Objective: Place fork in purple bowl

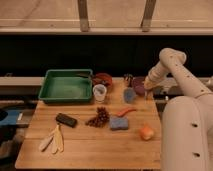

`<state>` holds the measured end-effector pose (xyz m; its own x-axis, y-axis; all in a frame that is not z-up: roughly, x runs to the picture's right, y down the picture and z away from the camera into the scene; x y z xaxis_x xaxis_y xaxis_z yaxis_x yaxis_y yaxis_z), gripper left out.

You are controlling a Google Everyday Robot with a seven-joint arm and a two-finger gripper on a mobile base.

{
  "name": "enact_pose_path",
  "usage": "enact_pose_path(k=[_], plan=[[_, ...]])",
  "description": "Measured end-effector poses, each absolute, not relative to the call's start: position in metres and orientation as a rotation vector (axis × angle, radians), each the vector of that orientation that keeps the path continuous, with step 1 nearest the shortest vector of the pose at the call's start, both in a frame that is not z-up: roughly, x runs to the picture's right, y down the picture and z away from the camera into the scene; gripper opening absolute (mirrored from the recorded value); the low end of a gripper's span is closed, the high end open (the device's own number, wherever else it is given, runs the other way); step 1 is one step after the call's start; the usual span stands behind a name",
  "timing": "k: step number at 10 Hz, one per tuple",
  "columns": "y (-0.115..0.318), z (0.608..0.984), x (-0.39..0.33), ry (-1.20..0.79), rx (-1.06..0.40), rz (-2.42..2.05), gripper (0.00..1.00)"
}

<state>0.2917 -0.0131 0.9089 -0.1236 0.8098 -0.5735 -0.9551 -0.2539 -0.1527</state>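
1. The gripper (148,90) hangs at the table's (90,145) far right edge; whether it grips anything cannot be told.
2. The purple bowl (138,86) sits just at its 9 o'clock.
3. The fork cannot be made out.
4. A small blue cup (129,95) stands at the bowl's 8 o'clock.

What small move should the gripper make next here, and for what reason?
Probably a short shift toward the centre of the purple bowl before any release. The gripper sits at the table's right edge, by the bowl's right rim rather than over its middle. I cannot make out the fork, so whether it is held is unclear.
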Motion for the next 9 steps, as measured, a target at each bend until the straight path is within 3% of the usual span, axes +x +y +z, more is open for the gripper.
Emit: enact_pose_path(k=[9], plan=[[-0.034,0.942,0.278,0.349,-0.652,1.633,0.0]])
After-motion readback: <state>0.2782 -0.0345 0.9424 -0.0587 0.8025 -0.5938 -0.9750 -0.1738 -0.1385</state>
